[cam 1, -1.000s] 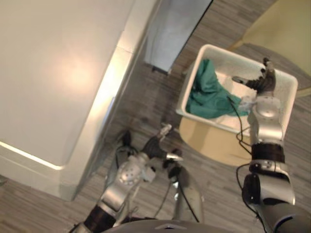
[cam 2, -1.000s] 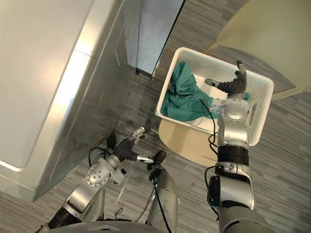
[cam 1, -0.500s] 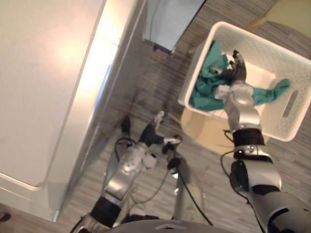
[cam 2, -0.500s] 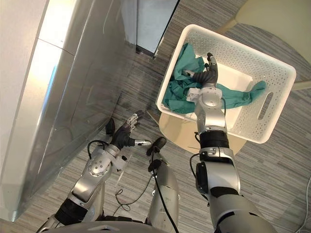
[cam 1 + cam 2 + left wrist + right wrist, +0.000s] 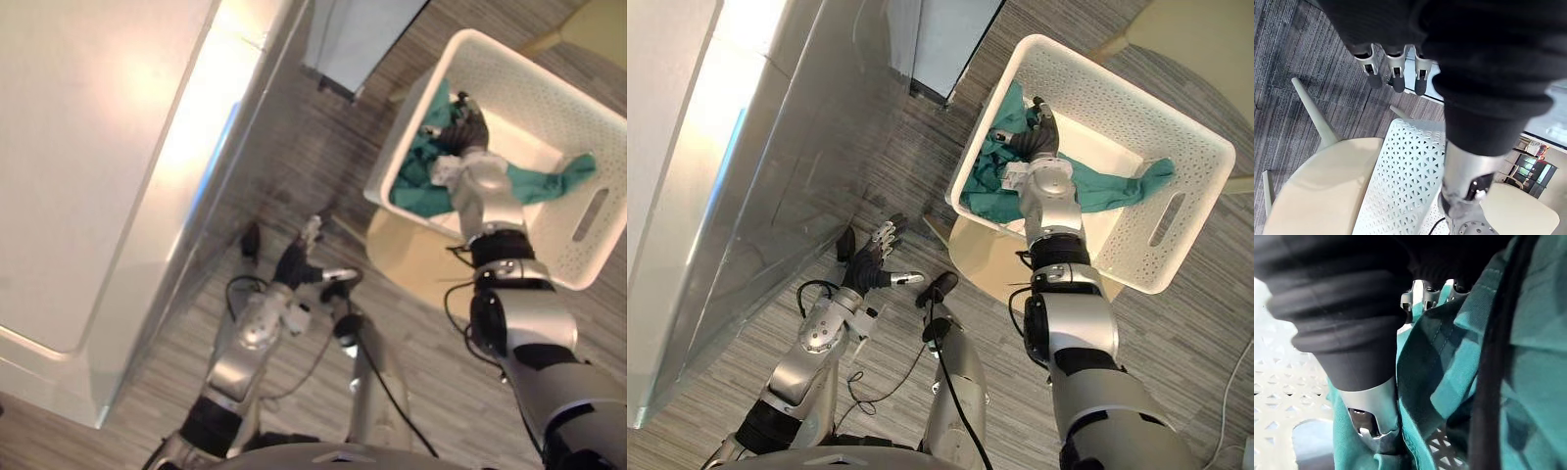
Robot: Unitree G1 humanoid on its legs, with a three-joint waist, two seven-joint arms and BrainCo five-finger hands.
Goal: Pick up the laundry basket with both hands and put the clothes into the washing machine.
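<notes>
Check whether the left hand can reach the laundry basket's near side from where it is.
Probably yes. The left hand, fingers open, hangs over the floor apart from the laundry basket, and nothing stands between them.

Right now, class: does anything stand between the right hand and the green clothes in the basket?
Nothing visible does. The right hand sits down among the green clothes, touching them, inside the white basket.

Silver-grey arms; dark ribbed covers over left hand (image 5: 869, 266), right hand (image 5: 1038, 140), wrists.
</notes>
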